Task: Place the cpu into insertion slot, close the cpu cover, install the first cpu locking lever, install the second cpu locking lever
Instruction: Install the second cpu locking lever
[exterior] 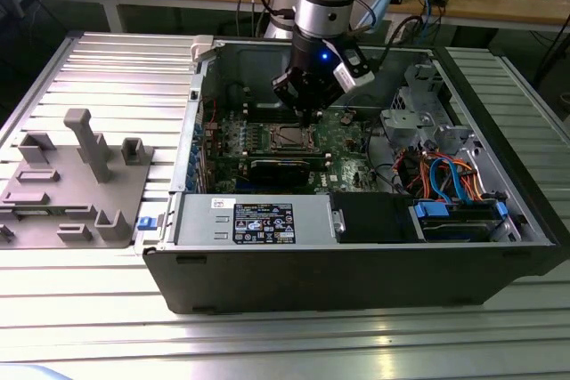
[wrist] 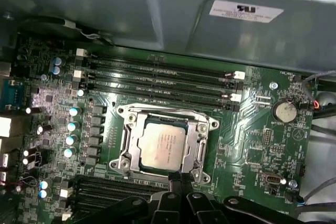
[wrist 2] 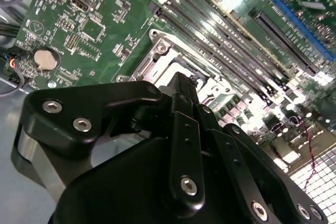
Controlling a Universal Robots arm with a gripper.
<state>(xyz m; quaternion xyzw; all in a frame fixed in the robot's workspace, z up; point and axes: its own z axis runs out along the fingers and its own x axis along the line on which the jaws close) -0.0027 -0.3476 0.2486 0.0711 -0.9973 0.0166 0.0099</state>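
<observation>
Already the cpu (wrist: 158,144) lies flat in the insertion slot (wrist: 135,162) on the green board (wrist: 252,145), the cpu cover (wrist: 202,139) closed around it; the gripper (wrist: 179,178) hangs at the socket's edge, fingers pressed together, grasping nothing

The cpu (wrist: 162,142) sits in the insertion slot (wrist: 137,164), framed by the closed cpu cover (wrist: 202,145).

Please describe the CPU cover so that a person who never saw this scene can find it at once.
Inside the open computer case, look at the green motherboard, between the two groups of long memory slots. There, close to the gripper, the cpu cover lies closed as a silvery metal frame around the cpu. It is the board's one square frame with a window; the neighbouring slots are long, dark and narrow.
</observation>
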